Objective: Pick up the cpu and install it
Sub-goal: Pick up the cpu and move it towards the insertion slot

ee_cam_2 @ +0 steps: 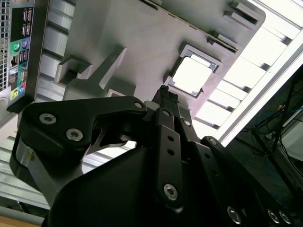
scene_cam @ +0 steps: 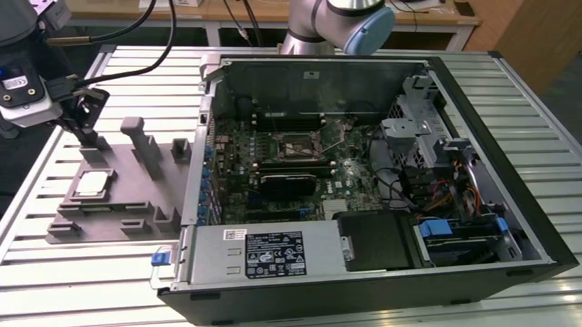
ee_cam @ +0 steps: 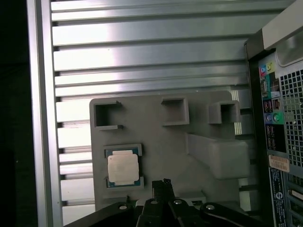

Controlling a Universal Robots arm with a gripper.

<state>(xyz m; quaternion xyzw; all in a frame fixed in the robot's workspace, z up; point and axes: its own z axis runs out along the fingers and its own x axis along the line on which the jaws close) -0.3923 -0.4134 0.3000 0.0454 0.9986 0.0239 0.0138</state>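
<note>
Gripper (scene_cam: 88, 135) hovers over the far end of the grey fixture plate (scene_cam: 136, 204), fingers pressed together and pinching nothing. The cpu (scene_cam: 94, 182) sits flat in its shallow pocket on that plate, pale metal top up, on the plate's side away from the computer case (scene_cam: 473, 102).

Here's the relation that counts: the tips are not above the chip. In the first wrist view the cpu (ee_cam: 123, 169) lies just off to one side of the gripper (ee_cam: 163, 183), near but apart, with bare plate between. It looks square, so no long axis to line up on; by my reading the pick has not begun.
</note>
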